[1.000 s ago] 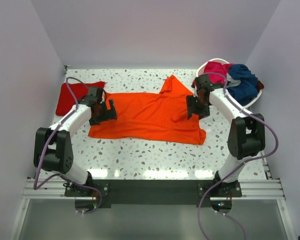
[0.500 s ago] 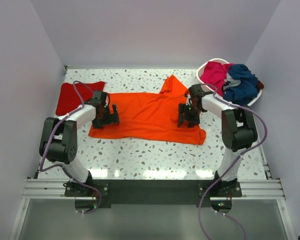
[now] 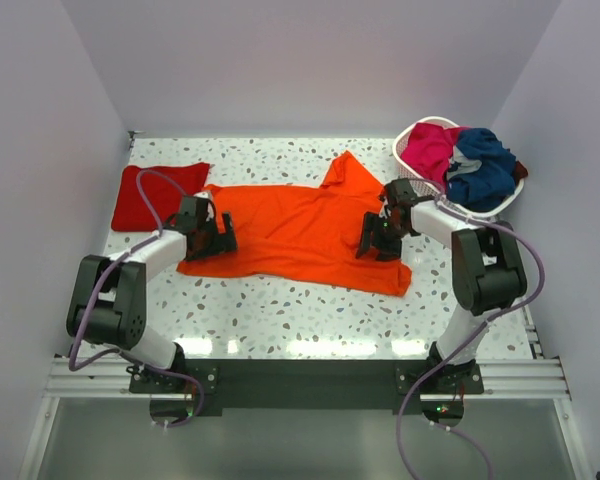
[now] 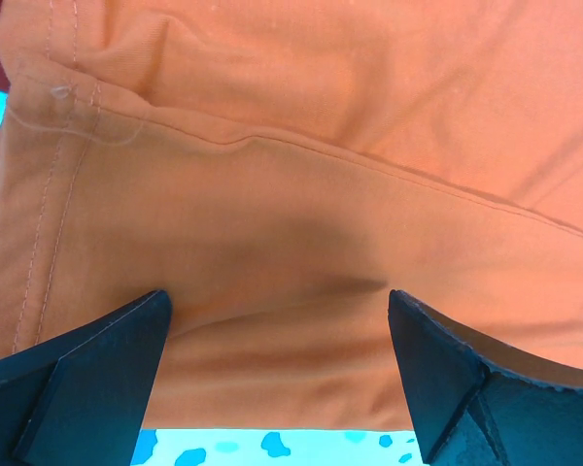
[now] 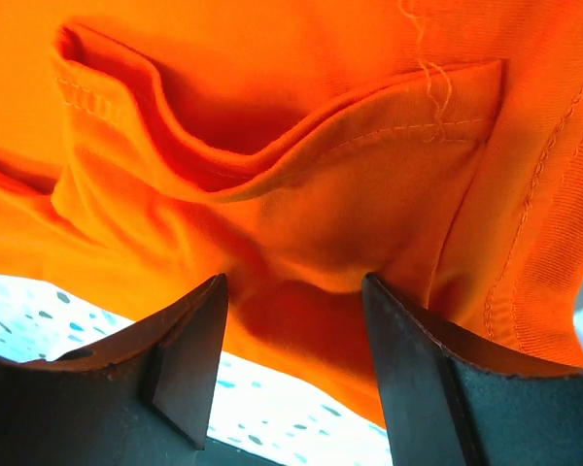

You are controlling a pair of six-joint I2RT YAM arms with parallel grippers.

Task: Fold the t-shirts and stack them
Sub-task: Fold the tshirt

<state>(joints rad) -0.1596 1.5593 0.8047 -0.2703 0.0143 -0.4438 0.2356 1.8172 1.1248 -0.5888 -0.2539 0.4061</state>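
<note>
Top view: a large bright orange cloth t-shirt (image 3: pixel 300 235) is spread mid-frame on the speckled white desk (image 3: pixel 280 310), with one sleeve poking toward top centre. A folded darker red cloth t-shirt (image 3: pixel 145 195) lies upper left, just beside the orange one's left end. A white plastic basket (image 3: pixel 407 135) sits upper right and holds a crumpled magenta t-shirt (image 3: pixel 430 145) and a navy t-shirt (image 3: pixel 485 165). The left gripper (image 3: pixel 218 235) is down on the orange shirt's left end. The right gripper (image 3: pixel 373 238) is down on its right part, below the sleeve.

Left wrist view: the left gripper (image 4: pixel 277 301) is released, jaws spread wide. They straddle flat orange cloth near a stitched hem, with nothing pinched. A strip of desk shows at the bottom edge.

Right wrist view: the right gripper (image 5: pixel 293 286) has its jaws partway apart, pressed onto puckered orange cloth with a loose hemmed flap above. The fabric bunches between the fingers (image 5: pixel 189 359), but the jaws don't look clenched on it.

Handling: the shirt is likely light, limp and soft. It should sag and drape once lifted and probably slides on the smooth desk. The best hold is likely at the stitched hems or seams, where the cloth is doubled. Pinch both layers at two matching edge points so the fold comes over evenly. A shallow pinch risks catching only the top layer.
</note>
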